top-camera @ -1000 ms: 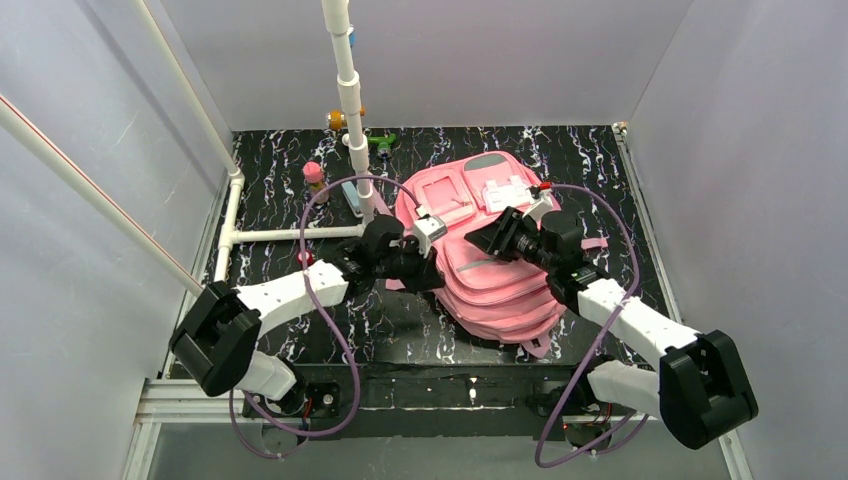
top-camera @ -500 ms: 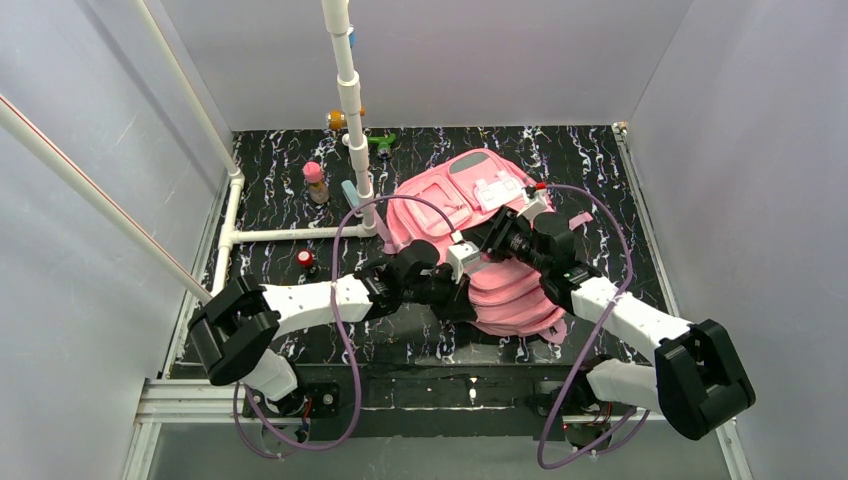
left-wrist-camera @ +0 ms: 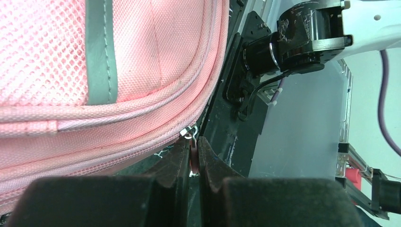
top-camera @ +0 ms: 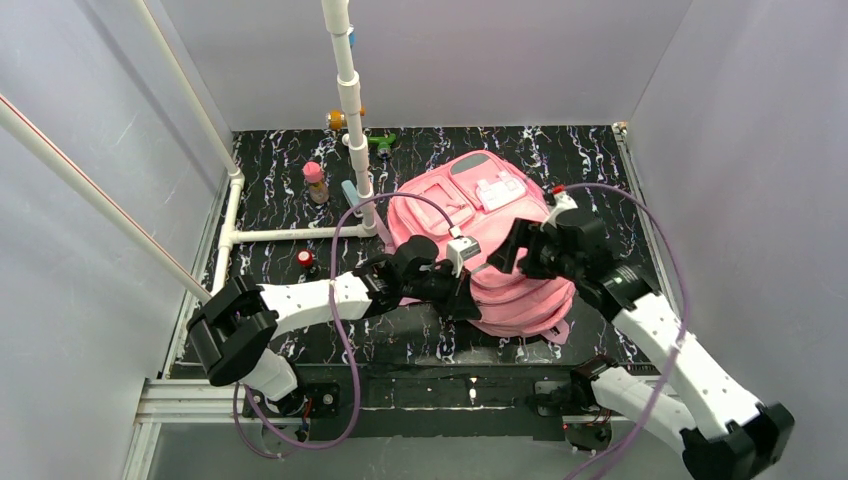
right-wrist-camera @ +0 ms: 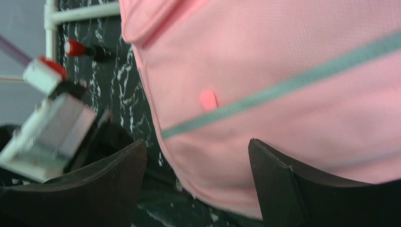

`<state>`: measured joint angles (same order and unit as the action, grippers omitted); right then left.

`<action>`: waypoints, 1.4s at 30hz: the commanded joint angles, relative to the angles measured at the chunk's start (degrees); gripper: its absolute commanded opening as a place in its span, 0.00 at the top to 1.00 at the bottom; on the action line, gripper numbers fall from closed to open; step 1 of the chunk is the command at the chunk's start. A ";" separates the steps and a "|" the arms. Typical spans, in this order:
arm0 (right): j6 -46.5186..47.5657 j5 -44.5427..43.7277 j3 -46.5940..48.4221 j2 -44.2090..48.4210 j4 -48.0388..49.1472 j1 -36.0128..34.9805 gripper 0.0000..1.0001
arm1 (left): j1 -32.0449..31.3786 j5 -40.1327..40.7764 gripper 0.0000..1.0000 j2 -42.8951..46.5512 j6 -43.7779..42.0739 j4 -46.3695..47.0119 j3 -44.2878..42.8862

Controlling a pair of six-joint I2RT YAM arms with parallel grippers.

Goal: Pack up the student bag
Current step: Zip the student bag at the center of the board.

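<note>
Though probably light, treat student bag (left-wrist-camera: 142,56) as soft and slumping: take by zip pull (left-wrist-camera: 193,152), pinched tight at left gripper (left-wrist-camera: 194,161) tips. Farther on, pink fabric just beneath right gripper (right-wrist-camera: 196,146), fingers spread, holding nothing; brace there.

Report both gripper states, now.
Left gripper: closed on the student bag's zipper pull.
Right gripper: open, holding nothing.
</note>
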<state>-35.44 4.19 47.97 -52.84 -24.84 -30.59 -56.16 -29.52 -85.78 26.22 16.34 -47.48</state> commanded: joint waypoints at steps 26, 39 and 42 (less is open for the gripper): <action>-13.23 -7.55 -6.19 12.89 -15.86 -11.62 0.30 | 11.51 17.05 0.18 21.20 -2.43 -15.39 0.67; -39.38 -58.00 10.78 -18.07 -32.26 -55.35 0.33 | 11.49 25.10 0.28 20.21 12.98 -22.29 0.06; -43.30 -61.38 14.41 -23.12 -36.39 -55.89 0.34 | 11.50 25.93 0.29 21.07 14.81 -22.66 0.90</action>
<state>-69.41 -44.40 56.80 -71.66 -53.52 -85.47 -44.82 -6.42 -66.89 35.92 -4.95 -48.10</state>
